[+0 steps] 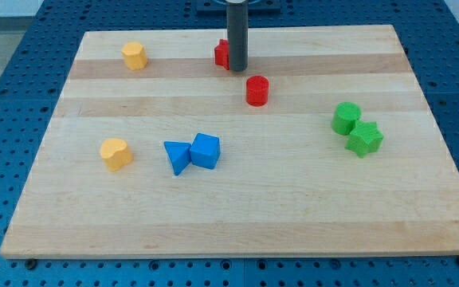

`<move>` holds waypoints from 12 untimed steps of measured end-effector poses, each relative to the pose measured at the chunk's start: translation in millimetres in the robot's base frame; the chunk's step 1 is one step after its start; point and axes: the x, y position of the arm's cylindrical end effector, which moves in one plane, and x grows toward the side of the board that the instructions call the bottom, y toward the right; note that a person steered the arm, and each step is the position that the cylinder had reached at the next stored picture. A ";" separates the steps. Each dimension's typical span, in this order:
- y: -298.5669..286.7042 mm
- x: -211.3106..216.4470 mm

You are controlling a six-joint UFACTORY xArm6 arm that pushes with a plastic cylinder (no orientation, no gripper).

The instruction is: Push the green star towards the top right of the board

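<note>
- Sitting near the view's right edge of the bench (237,231), about midway between top and bottom, the green star (365,139) rests flat on the pale wood.
- Touching it on its upper left is a green cylinder (346,118); the two green blocks form a tight pair.
- A red cylinder (256,90) stands well apart from them, toward the view's left and a little higher, near the middle of the bench.
- Just above and left of that cylinder, the dark rod comes down from the view's top, and my tip (237,68) meets the bench there.
- A second red block (223,53) is partly hidden behind the rod on its left side; its shape cannot be made out, and it looks to be touching or just beside the rod.
- My tip is well apart from the green star, far to its upper left, with the red cylinder lying between them.
- The tool is a plain rod with nothing that opens or closes, and it has hold of nothing.
- A blue cube (205,151) and a blue triangular block (178,156) sit touching each other in the lower middle of the bench.
- A yellow heart-like block (115,154) lies to the left of the blue pair.
- A yellow hexagonal block (134,55) sits near the top left corner.
</note>
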 end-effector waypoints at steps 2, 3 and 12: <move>2.9 -18.4; 0.2 18.3; 190.1 185.4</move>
